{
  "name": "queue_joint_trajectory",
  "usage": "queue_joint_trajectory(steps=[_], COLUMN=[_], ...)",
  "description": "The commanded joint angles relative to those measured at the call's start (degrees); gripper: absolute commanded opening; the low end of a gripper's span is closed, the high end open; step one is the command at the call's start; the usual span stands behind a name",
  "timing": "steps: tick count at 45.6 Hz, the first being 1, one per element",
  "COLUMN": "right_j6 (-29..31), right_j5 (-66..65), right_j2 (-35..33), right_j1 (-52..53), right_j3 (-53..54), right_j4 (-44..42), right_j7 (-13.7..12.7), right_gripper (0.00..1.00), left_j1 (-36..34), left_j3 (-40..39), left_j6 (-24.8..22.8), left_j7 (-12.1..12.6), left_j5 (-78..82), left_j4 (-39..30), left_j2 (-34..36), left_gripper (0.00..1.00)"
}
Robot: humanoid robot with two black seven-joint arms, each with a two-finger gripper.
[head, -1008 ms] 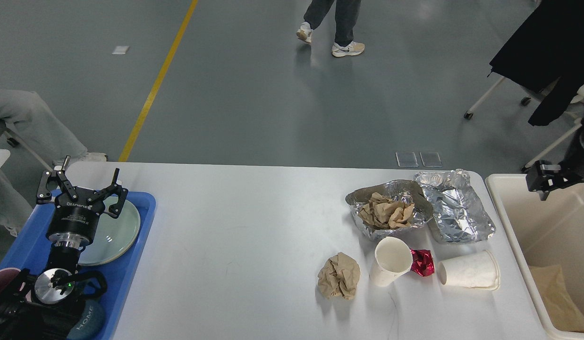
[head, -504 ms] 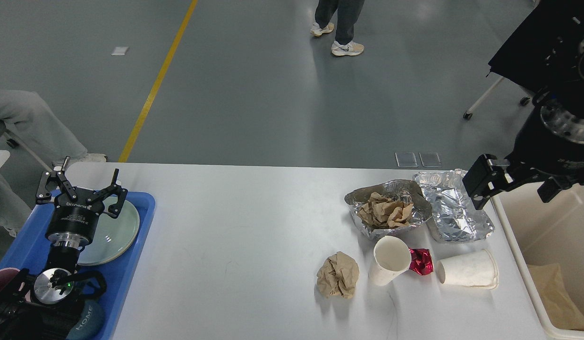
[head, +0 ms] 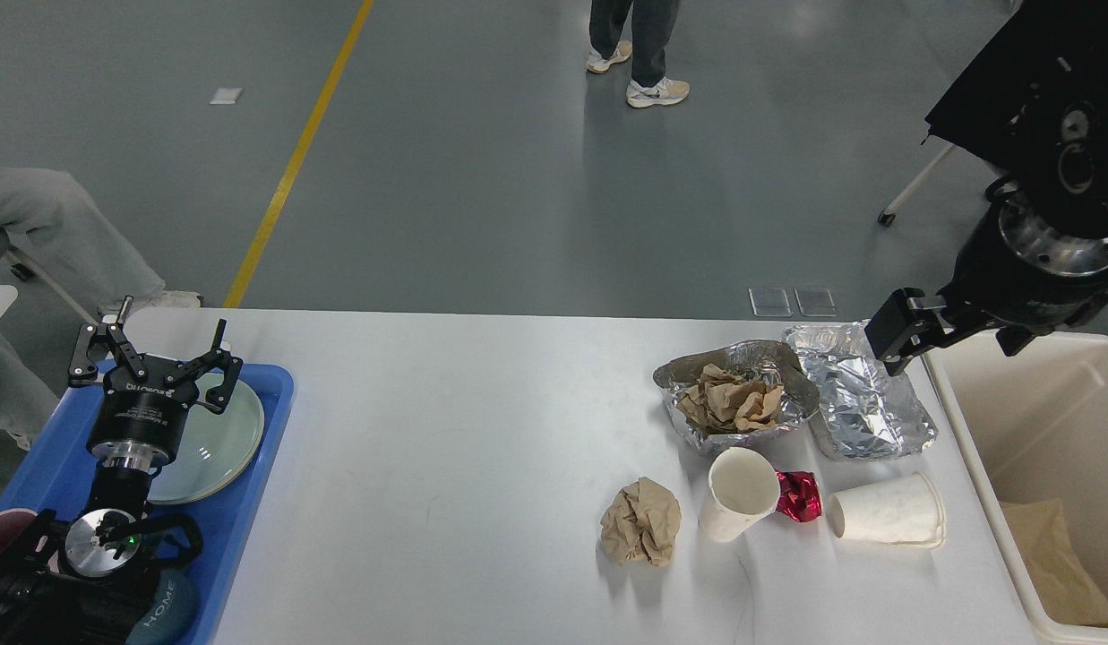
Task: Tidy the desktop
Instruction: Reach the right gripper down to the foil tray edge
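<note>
Nearest the front edge of the desktop (head: 482, 448), right of centre, lies a crumpled brown paper ball (head: 642, 521). Just beyond it an upright white paper cup (head: 740, 494) touches a red foil wrapper (head: 800, 497), and a second paper cup (head: 887, 522) lies on its side next to that, mouth toward the right edge. Further back, toward the far right corner, a crushed foil tray holding brown paper (head: 737, 396) sits against a flattened foil tray (head: 863, 403). Off the right edge stands the cream bin (head: 1055, 421), with brown paper already in its bottom.

At the left edge, the blue tray (head: 249, 502) carries a pale green plate (head: 215, 439). The left gripper (head: 150, 345) hovers over that plate, fingers spread wide and holding nothing.

All the rubbish lies on the right half of the desktop, so the right arm is much the nearer one. The right gripper (head: 912, 331) hangs over the far right corner, well above the flattened foil tray's far end; one dark finger points down and toward the left, but I cannot tell how far its fingers are parted. The flattened tray's long axis runs from the far edge toward the front, almost directly under that gripper, with the bin right beside it.
</note>
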Motion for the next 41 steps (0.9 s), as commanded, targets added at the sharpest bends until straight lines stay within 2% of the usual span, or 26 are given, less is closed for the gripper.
queue_joint_trajectory(steps=[1, 6, 11, 18, 22, 36, 41], right_j6=[-8.04, -14.21, -16.85, -16.94, -16.94, -17.29, -18.08], right_j5=[-2.83, -7.84, -10.48, -10.57, -10.48, -10.48, -10.40], right_j2=[1.18, 1.80, 1.80, 2.32, 4.87, 9.09, 9.27], right_j1=[-9.08, -17.79, -26.22, -39.05, -47.58, -63.76, -64.56], right_j3=[1.14, 1.22, 3.06, 7.46, 8.61, 10.01, 10.10], right_j4=[-3.66, -8.31, -14.99, -26.06, -34.85, -55.32, -56.66], right_j7=[0.23, 0.75, 1.11, 1.19, 1.11, 0.49, 0.40], right_gripper=[1.00, 1.00, 1.00, 1.00, 1.00, 1.00, 1.00], left_j1=[0.00, 0.00, 0.00, -0.09, 0.00, -0.09, 0.00], left_j3=[0.00, 0.00, 0.00, 0.00, 0.00, 0.00, 0.00], left_j6=[-0.02, -0.02, -0.02, -0.02, -0.02, -0.02, -0.02], left_j7=[0.02, 0.02, 0.02, 0.02, 0.02, 0.02, 0.02], left_j5=[0.00, 0.09, 0.00, 0.00, 0.00, 0.00, 0.00], left_j4=[0.00, 0.00, 0.00, 0.00, 0.00, 0.00, 0.00], left_j2=[-0.02, -0.02, -0.02, -0.02, -0.02, -0.02, -0.02], left_gripper=[0.96, 0.96, 0.96, 0.96, 0.96, 0.96, 0.96])
